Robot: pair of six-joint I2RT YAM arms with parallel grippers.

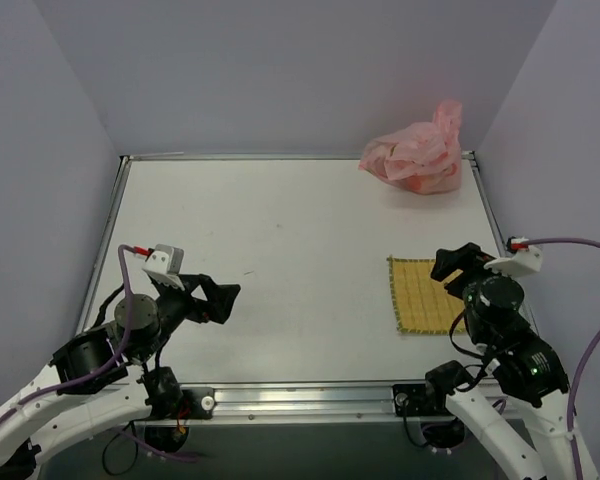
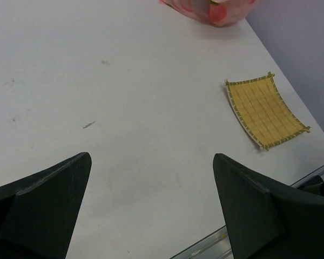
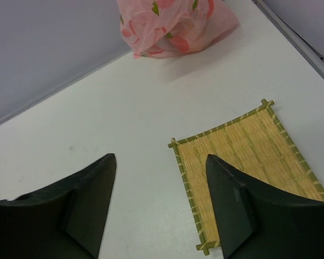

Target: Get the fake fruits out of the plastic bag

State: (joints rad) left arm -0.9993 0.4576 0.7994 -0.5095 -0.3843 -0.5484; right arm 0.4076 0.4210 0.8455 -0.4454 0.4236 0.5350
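Note:
The pink plastic bag (image 1: 416, 155) sits bunched at the table's far right corner, its top knotted upward. It also shows in the right wrist view (image 3: 173, 24) and at the top edge of the left wrist view (image 2: 210, 8). The fake fruits are hidden inside it; only reddish and green patches show through the plastic. My left gripper (image 1: 223, 300) is open and empty at the near left, far from the bag. My right gripper (image 1: 454, 265) is open and empty at the near right, above the mat's right side.
A yellow woven square mat (image 1: 425, 296) lies on the white table at the near right, also in the right wrist view (image 3: 248, 162) and the left wrist view (image 2: 264, 111). A metal rail (image 1: 300, 398) runs along the near edge. Grey walls close the back and sides.

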